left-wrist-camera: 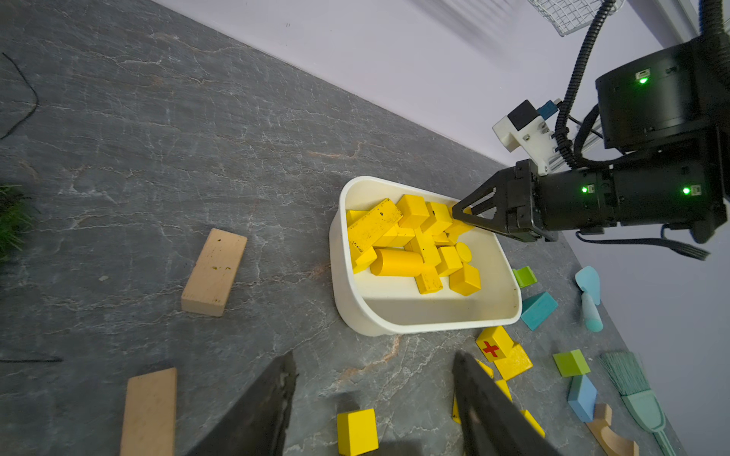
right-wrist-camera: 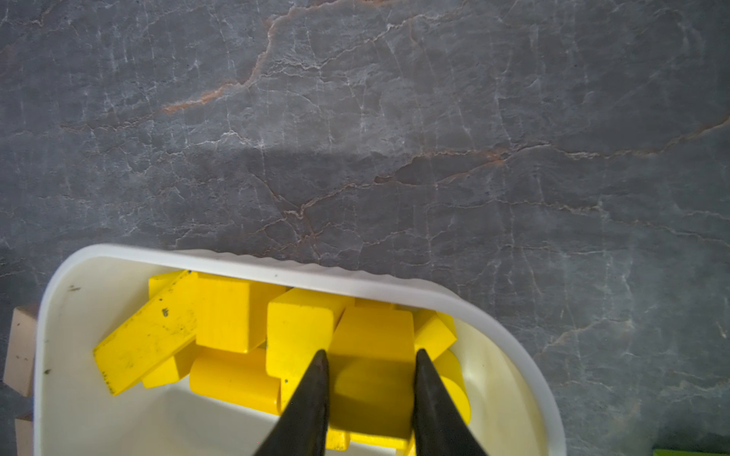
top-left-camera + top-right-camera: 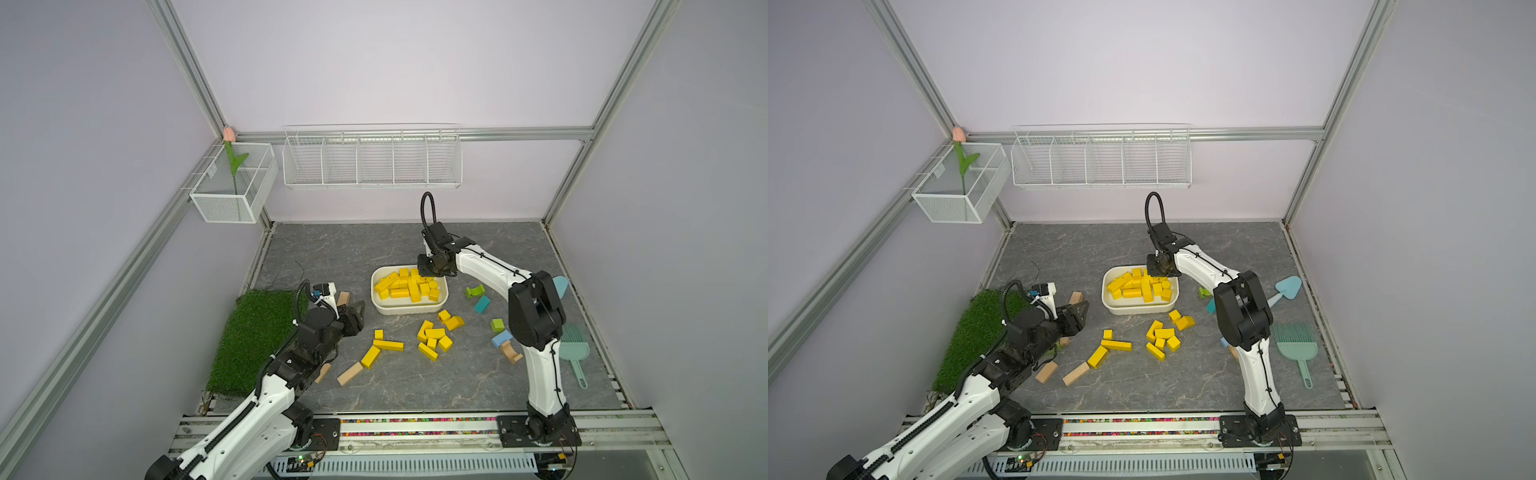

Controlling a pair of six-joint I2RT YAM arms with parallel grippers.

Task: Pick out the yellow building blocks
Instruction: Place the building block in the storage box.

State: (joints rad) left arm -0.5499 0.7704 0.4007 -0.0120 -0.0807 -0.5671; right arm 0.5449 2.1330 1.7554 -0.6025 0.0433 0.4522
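Right fingers [image 2: 312,395] pinch a yellow block [image 2: 371,343] above the white tray [image 2: 276,270], where yellow building blocks [image 3: 409,284] pile beneath them; more lie on the worktop [image 3: 332,249] before the spread, empty left fingers [image 1: 260,414]. Risk: dropped on the heap, it may tumble over the rim.

Top views: high at 6 o'clock, facing 12, covering the whole worktop [image 3: 332,249]. Wrist views: close, both showing the white tub [image 1: 343,292].
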